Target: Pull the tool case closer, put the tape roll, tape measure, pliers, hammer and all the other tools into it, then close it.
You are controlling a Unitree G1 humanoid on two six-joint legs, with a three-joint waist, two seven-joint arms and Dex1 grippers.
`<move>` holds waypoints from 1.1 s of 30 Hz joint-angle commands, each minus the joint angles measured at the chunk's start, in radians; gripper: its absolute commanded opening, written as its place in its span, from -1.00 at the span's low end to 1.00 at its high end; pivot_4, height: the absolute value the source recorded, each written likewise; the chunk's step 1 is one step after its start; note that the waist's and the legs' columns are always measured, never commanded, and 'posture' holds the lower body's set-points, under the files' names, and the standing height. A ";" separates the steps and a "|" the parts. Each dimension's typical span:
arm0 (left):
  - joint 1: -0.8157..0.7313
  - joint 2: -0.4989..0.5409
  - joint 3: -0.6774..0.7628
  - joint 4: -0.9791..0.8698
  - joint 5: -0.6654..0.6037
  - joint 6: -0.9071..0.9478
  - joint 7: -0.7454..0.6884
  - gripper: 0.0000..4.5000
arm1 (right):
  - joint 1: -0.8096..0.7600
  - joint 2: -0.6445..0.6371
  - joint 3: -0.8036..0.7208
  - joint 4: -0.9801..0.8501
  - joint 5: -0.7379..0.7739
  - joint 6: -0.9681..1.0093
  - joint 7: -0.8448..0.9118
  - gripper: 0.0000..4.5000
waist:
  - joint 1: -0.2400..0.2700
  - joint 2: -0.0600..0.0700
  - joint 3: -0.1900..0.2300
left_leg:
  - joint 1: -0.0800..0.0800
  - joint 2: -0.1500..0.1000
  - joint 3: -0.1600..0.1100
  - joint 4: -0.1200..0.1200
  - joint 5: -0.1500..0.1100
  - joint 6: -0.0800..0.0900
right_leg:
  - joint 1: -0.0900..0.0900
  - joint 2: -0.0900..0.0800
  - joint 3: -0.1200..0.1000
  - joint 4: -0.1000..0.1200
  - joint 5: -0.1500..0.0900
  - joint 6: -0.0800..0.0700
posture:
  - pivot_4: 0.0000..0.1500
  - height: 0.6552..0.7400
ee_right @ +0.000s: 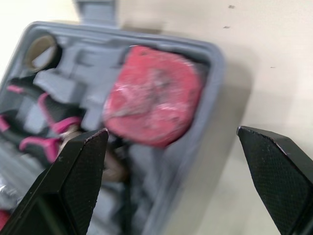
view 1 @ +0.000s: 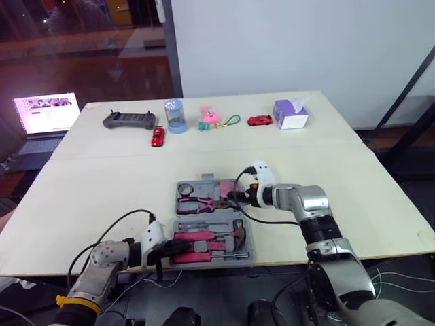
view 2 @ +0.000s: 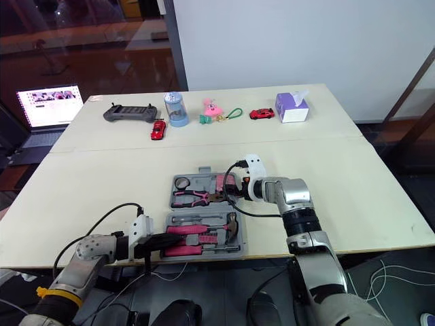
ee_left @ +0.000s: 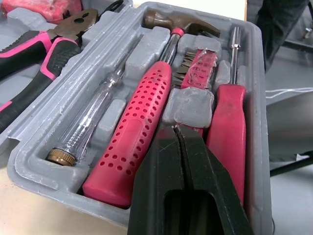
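The grey tool case (view 1: 178,186) lies open near the table's front edge. Its far half holds the tape roll (ee_right: 40,49), pink-handled pliers (view 1: 194,202) and the red tape measure (ee_right: 151,95). In the near half lie the hammer (ee_left: 142,127) with its pink handle, a clear screwdriver (ee_left: 93,125) and a red-handled tool (ee_left: 230,132). My left gripper (view 1: 163,250) is shut, its tips (ee_left: 178,129) over the moulding beside the hammer handle. My right gripper (view 1: 234,197) stands open at the far half's right end, its fingers (ee_right: 78,166) spread on either side of the tape measure and case rim.
Along the table's far side stand a game controller (view 1: 129,121), a red toy car (view 1: 158,136), a blue jar (view 1: 175,116), a pink toy (view 1: 209,117), another red car (view 1: 259,121) and a tissue box (view 1: 291,114). A laptop (view 1: 46,115) sits beyond the left edge.
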 commanded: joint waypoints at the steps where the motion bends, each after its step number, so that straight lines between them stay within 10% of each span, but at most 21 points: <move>1: 0.002 0.036 -0.017 0.048 0.050 0.017 -0.001 -1.00 | -0.091 0.027 -0.042 0.216 0.025 -0.097 0.031 0.98 | -0.011 0.000 0.000 | 0.000 0.000 0.000 0.000 0.000 0.000 | 0.000 0.000 0.000 0.000 0.000 0.000 | 1.00 1.00; 18: -0.019 0.047 -0.032 0.051 0.061 0.012 0.009 -1.00 | -0.263 0.048 -0.235 0.598 0.160 -0.181 0.199 0.98 | -0.026 0.001 0.000 | 0.003 0.000 -0.001 -0.001 0.000 0.000 | 0.003 0.000 0.000 0.000 0.000 0.000 | 1.00 1.00; 33: -0.013 0.059 -0.012 -0.001 0.034 0.055 0.029 -1.00 | -0.146 -0.005 -0.123 0.132 0.197 0.007 0.311 0.98 | -0.039 0.001 0.000 | -0.001 0.000 -0.001 -0.001 0.000 0.000 | -0.001 0.000 0.000 0.000 0.000 0.000 | 1.00 1.00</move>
